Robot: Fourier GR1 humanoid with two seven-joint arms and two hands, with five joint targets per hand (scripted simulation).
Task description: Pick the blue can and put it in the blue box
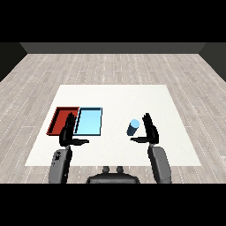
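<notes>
Since the blue can [133,128] is standing on the white table [176,145], well right of the light blue tray [89,121], the right hand [150,130] is hovering just beside it, fingers straight and thumb spread, probably lining up a grab. Left hand [67,133] is idling open over the red tray [60,119].
</notes>
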